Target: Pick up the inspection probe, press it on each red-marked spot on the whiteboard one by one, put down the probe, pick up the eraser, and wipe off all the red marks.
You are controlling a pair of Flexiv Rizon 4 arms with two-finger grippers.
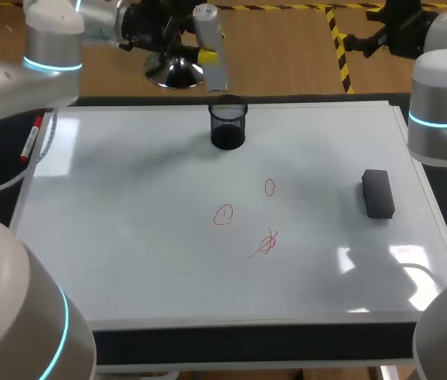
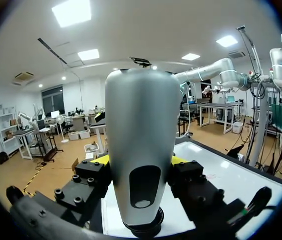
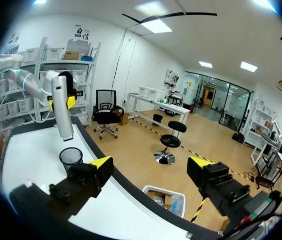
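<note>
My left hand grasps the inspection probe, right hand released; I judge the red marks beneath await pressing and wiping.

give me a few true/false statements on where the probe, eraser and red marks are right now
1. The left gripper is shut on the probe. True.
2. The eraser is in the right gripper. False: it lies on the whiteboard, and the right gripper is open and empty.
3. Three red marks are on the whiteboard. True.
4. The probe stands inside the mesh cup. False: it is held in the air, clear of the cup.
5. The eraser covers one of the red marks. False: it lies apart from all of them.
</note>
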